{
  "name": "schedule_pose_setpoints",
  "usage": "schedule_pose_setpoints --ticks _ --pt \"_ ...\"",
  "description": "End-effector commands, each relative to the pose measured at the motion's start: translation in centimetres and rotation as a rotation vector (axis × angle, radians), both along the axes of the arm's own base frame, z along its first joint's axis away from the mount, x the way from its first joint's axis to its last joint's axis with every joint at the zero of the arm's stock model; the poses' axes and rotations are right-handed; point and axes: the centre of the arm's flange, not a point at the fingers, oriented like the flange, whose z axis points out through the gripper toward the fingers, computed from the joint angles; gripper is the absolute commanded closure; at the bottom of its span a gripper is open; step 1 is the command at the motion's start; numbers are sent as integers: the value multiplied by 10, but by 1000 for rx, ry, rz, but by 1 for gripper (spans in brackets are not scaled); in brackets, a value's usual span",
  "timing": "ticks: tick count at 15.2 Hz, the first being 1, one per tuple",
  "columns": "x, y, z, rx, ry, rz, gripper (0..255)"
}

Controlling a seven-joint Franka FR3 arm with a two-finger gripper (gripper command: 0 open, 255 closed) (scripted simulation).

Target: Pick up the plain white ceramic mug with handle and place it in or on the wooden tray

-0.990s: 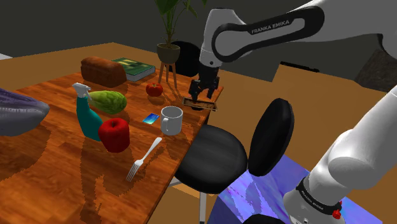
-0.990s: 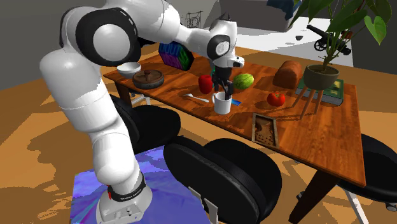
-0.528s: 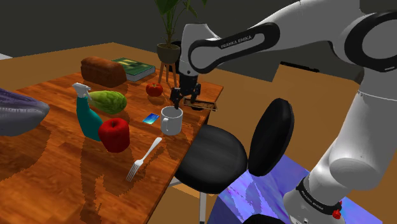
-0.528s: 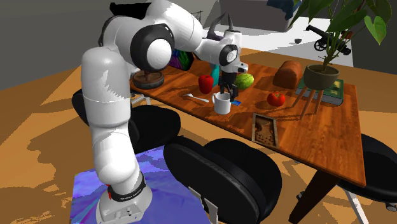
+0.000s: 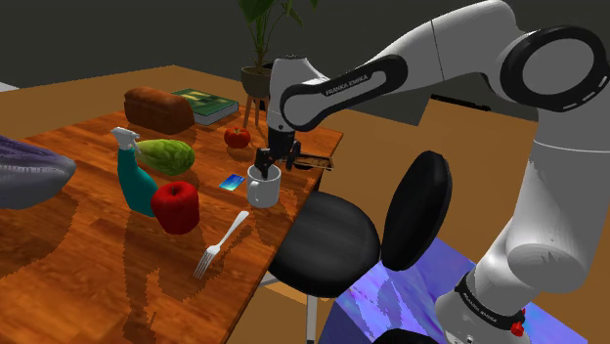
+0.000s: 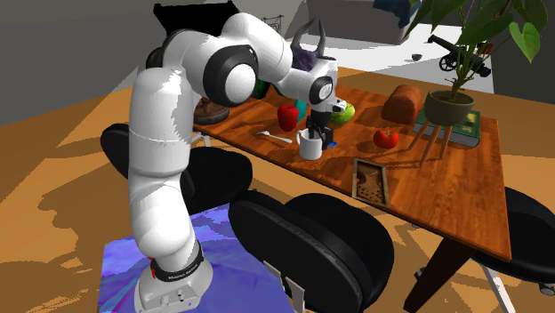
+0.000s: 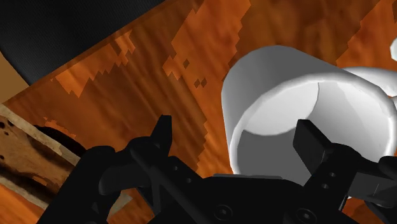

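- The claw (image 5: 264, 162) was right down at the white mug (image 5: 264, 186), poised over its rim, so the approach looked as good as finished.
- From the wrist view, the fingers (image 7: 312, 143) stood spread. One was dipped inside the mug's mouth and the other hung outside, clear of the wall. Nothing was pinched yet!
- The mug stood upright on the counter (image 5: 88, 244), close to the edge by the black chair (image 5: 327, 239).
- The wooden tray (image 5: 318, 162) lay on the counter just past the mug, near it but not touching, and it held no mug.
- My call: only the reach was done. Closing on the mug's wall, the lift, the short carry over to the tray and the release were all left to do.
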Motion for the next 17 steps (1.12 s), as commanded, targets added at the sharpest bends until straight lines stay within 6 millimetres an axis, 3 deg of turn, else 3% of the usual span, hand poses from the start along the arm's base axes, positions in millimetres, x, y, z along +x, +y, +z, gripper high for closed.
schedule_pose_setpoints --ticks 1,8,9,17 --pt "0 0 -8 0 -1 0 0" --pt "0 0 -8 0 0 0 0" --pt "0 0 -8 0 0 0 255" --pt "0 0 -8 0 0 0 255"
